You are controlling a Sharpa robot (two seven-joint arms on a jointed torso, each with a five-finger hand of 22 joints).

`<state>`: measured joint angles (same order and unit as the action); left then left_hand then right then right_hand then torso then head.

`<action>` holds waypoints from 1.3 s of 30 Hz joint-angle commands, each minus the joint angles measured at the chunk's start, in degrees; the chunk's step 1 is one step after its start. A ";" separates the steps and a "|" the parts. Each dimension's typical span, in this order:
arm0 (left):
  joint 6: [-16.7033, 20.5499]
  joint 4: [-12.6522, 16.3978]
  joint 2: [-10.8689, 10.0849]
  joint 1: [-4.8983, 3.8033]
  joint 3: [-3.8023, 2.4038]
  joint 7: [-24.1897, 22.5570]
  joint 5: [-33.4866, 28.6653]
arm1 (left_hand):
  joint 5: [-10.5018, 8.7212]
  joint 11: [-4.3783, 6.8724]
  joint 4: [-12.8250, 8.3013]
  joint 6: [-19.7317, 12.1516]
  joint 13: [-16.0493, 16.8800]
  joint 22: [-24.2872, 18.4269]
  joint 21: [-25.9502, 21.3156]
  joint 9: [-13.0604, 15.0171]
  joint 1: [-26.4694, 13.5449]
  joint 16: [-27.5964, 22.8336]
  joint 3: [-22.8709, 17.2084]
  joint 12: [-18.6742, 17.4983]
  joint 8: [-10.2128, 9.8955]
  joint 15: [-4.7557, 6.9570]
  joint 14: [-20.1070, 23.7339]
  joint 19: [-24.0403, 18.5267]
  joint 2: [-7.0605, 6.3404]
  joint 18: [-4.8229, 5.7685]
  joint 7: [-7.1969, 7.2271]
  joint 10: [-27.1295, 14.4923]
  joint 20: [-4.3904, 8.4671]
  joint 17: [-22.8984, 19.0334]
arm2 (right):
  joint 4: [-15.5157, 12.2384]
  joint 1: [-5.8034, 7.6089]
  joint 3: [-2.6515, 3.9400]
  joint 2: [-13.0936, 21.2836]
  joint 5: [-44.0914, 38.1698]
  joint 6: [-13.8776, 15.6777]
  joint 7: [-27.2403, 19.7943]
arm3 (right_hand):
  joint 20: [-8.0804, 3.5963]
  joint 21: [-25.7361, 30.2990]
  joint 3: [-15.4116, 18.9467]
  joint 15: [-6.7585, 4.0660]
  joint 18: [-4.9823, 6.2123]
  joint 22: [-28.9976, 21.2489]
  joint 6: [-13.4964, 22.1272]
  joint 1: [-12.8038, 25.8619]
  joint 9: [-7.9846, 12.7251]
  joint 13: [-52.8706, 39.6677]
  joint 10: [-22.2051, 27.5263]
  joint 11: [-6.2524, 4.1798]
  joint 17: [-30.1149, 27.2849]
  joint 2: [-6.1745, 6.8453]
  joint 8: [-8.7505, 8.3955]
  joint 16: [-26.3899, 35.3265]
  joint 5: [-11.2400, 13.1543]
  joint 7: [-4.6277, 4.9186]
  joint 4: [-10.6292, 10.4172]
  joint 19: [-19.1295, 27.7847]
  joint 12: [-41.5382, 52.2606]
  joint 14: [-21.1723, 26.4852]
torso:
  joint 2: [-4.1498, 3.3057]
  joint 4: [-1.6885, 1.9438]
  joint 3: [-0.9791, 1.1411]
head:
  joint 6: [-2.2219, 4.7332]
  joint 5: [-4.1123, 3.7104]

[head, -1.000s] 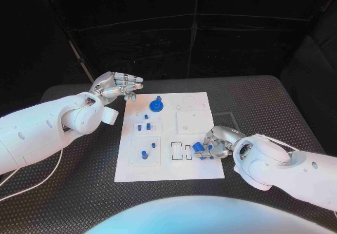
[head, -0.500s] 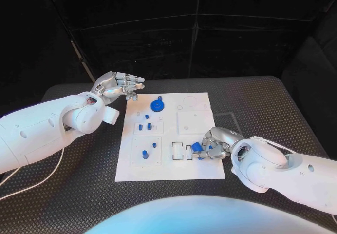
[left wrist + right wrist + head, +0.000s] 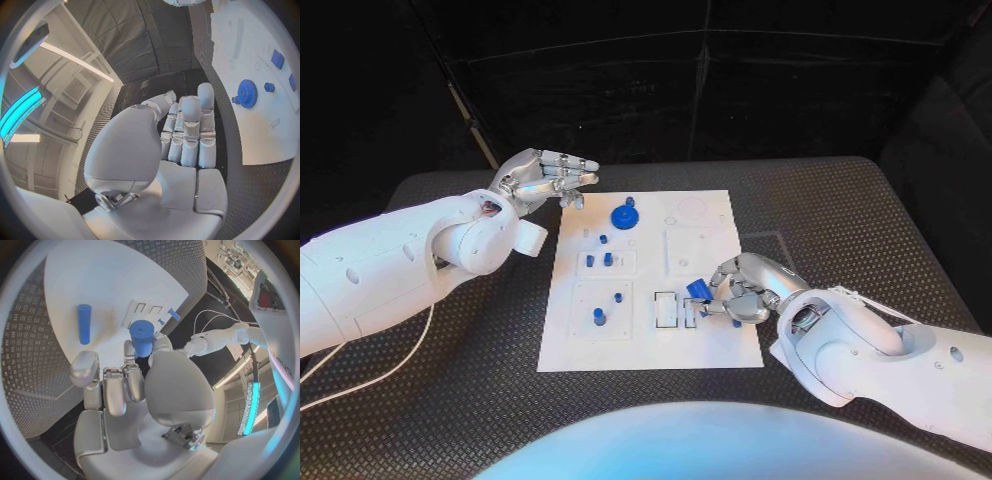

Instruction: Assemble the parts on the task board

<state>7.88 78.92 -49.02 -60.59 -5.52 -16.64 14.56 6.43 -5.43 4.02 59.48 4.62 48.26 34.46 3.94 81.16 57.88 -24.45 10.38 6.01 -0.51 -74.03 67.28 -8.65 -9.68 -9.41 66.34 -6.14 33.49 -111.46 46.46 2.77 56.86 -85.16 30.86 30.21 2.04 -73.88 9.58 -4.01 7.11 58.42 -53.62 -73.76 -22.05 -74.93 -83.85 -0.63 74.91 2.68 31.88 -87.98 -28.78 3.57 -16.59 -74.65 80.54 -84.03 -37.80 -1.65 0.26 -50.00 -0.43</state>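
- My right hand (image 3: 740,287) is nearest, at about 5 o'clock on the board (image 3: 711,350), just over its near right part. It pinches a short blue cylinder (image 3: 698,289), thumb on one side and a finger on the other, the cylinder standing clear above the fingertips.
- I judge I hold it by its lower half so the free end can go down into a seat. The pale slotted blocks (image 3: 674,308) sit just at its 7 o'clock, so that is probably where it is meant to go, though I cannot tell which opening.
- In my right wrist view a long blue peg (image 3: 84,323) lies flat on the board beside the hand, not yet placed.
- At 8 o'clock on the board a blue peg (image 3: 599,317) and a smaller one (image 3: 616,297) stand in their panel. Farther, toward 10 o'clock, two more pegs (image 3: 597,260) stand upright, seemingly seated.
- At 12 o'clock, the blue gear (image 3: 626,216) lies flat on the board's far part.
- Farthest, my left hand (image 3: 545,176) hangs off the board's far left corner, at 11 o'clock. Its fingers are curled in on nothing; I take it to be parked there to keep out of my right hand's way.
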 commanded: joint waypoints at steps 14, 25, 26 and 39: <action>-0.59 0.47 -0.10 0.01 -0.05 -0.15 -0.26 | -0.28 0.05 0.08 0.03 0.05 -0.12 -0.40 -0.04 -0.42 -0.17 0.45 0.38 0.23 0.01 0.45 0.00 0.11 -0.79 -0.19 -0.32 -0.16 -0.11 | 3.30 0.08 0.05 -6.26 5.87 -2.77 0.81 | -0.06 -0.11 1.82 -0.46 -1.02 -0.19 0.02 3.01 -1.71 -2.77 0.02 -0.30 9.41 -1.20 0.07 -0.13 1.51 -0.24 -0.13 -0.20 -0.76 -4.89 | -0.19 0.17 -0.10 | 0.00 0.67; -0.65 0.69 -0.36 0.00 -0.06 -0.01 -0.26 | -0.28 0.01 0.12 -0.06 0.04 -0.14 -0.43 -0.06 -0.50 -0.17 0.49 0.41 0.20 0.00 0.45 0.01 0.09 -0.79 -0.25 -0.37 -0.16 -0.13 | 4.36 0.08 0.06 -8.10 5.13 -2.71 2.61 | -0.20 0.06 3.20 -0.62 -0.96 -0.44 -0.42 5.30 -2.77 -2.40 0.19 -0.50 9.08 -1.14 -0.04 0.02 4.87 -0.48 -0.18 -0.02 -1.35 -4.83 | -0.10 -0.02 0.01 | 0.00 1.07; -0.65 0.70 -0.38 0.00 -0.06 0.00 -0.26 | -0.28 0.01 0.12 -0.06 0.04 -0.14 -0.43 -0.06 -0.50 -0.17 0.49 0.41 0.20 0.00 0.45 0.01 0.09 -0.79 -0.25 -0.37 -0.16 -0.13 | 4.42 0.08 0.07 -8.14 5.04 -2.67 2.73 | -0.22 0.13 3.43 -0.65 -0.95 -0.53 -0.46 5.91 -2.98 -2.32 0.23 -0.52 9.04 -0.97 -0.07 0.04 6.54 -0.51 -0.19 0.04 -1.47 -4.82 | -0.10 0.02 -0.01 | 0.00 1.02; -0.73 0.86 -0.53 0.00 -0.06 0.13 -0.26 | -0.28 0.01 0.12 -0.06 0.04 -0.14 -0.43 -0.06 -0.50 -0.17 0.49 0.41 0.20 0.00 0.45 0.01 0.09 -0.79 -0.25 -0.37 -0.16 -0.13 | 4.84 0.09 0.07 -8.34 4.67 -2.26 3.17 | -0.13 1.09 1.31 -0.50 -0.72 -1.83 0.22 15.89 -5.47 -0.67 1.27 -0.32 8.00 6.00 -0.89 0.55 23.56 -0.30 -0.52 0.81 -3.65 -4.61 | -0.05 0.02 -0.05 | 0.00 1.00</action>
<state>7.76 79.61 -49.53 -60.50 -5.52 -16.39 14.56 6.43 -5.43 4.18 59.48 4.62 48.16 34.23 3.94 81.16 57.88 -24.29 10.62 6.01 -0.51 -74.03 67.28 -8.65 -9.68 -9.41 66.34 -6.14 33.42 -106.56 46.47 2.81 48.57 -80.06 28.52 33.21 2.06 -73.03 11.08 -4.42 7.11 56.62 -53.94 -58.26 -27.47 -74.92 -82.99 -1.02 74.90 8.52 31.27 -87.69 -5.52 3.27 -17.07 -74.21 77.08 -84.04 -37.89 -1.62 0.21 -50.00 0.60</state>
